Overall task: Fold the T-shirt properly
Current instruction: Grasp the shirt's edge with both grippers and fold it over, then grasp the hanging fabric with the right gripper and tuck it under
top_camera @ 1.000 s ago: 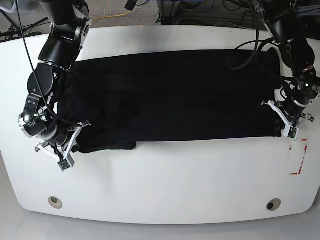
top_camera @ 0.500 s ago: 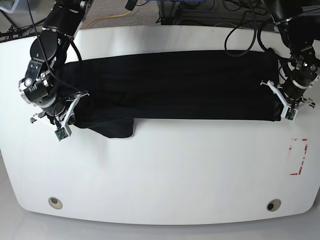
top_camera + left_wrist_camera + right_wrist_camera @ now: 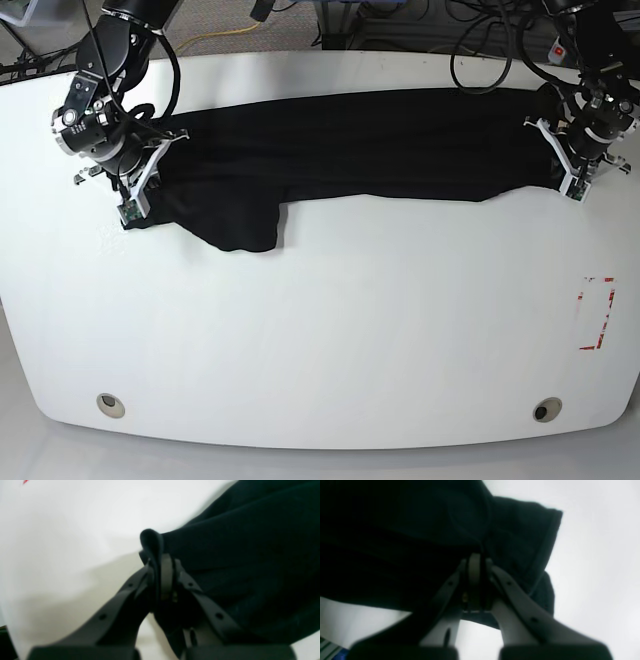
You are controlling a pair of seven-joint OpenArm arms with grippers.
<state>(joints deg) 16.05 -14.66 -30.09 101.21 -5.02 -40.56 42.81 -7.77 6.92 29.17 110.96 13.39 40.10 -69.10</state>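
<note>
Your T-shirt (image 3: pixel 360 145) lies stretched along the counter's (image 3: pixel 330 340) far edge, long axis left to right; each end is pinched in a closed pincer, left (image 3: pixel 578 180) and right (image 3: pixel 135 200).

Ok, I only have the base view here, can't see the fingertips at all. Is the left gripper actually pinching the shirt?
Observer: Yes. In the left wrist view the left gripper is shut on a bunched fold of the T-shirt, with a lip of fabric poking out past the tips.
Operator: And the right one?
Observer: The right gripper is shut on the T-shirt too; black cloth runs straight into the closed tips.
Operator: Anything hanging near it?
Observer: A hemmed flap hangs just beside the right gripper, over the white table.
</note>
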